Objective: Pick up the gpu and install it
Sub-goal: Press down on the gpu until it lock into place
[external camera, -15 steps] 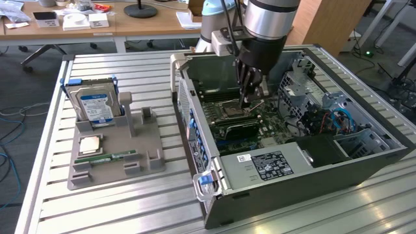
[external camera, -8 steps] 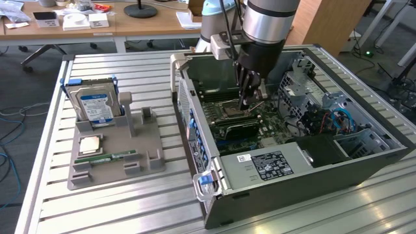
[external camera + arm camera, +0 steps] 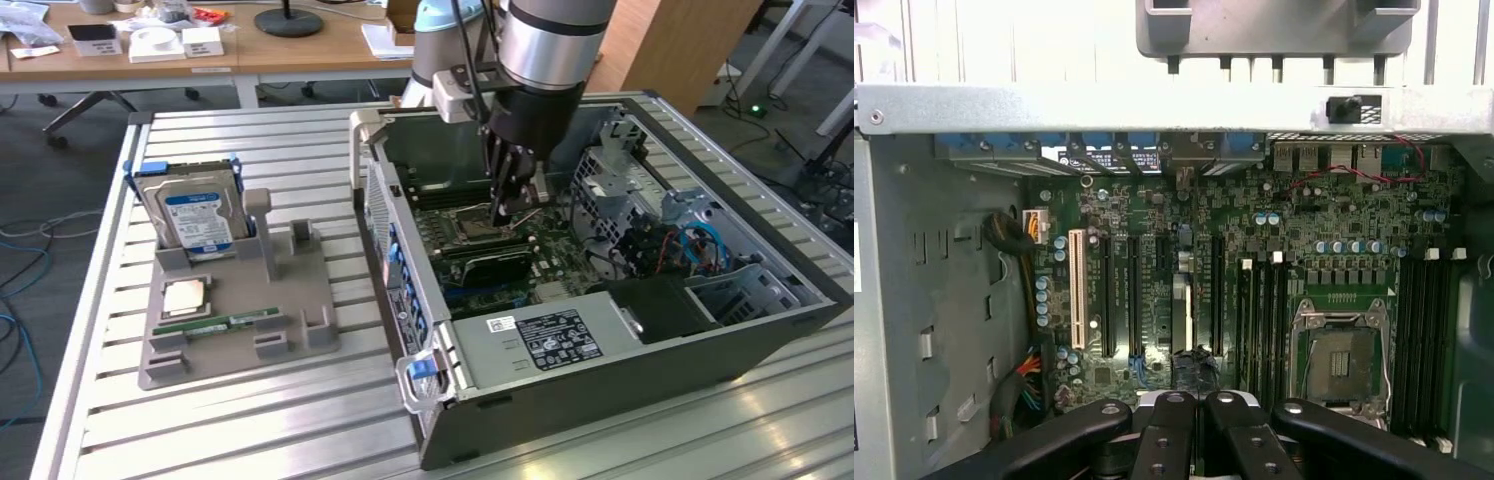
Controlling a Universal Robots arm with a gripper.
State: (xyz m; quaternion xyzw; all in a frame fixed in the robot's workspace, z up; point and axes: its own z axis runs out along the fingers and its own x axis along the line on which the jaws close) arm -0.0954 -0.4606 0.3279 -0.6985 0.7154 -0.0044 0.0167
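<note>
Looking into the open computer case (image 3: 747, 330) in the exterior view, I see the power supply (image 3: 547, 340) with its black label nearest, in the lower middle of the frame. Just behind it the gpu (image 3: 487, 262) stands on edge on the green motherboard, its black cooler facing the camera. Beyond that the gripper (image 3: 507, 212) reaches down by the CPU socket (image 3: 474, 228), its fingers pressed tight together with nothing between them; I cannot tell whether the tips touch the board. On the exterior view's left, well apart from the case, a grey holder (image 3: 307, 330) carries a memory stick (image 3: 220, 325) lying flat and, farther back, an upright hard drive (image 3: 198, 215). A wooden desk (image 3: 307, 50) crosses the top of the frame.
</note>
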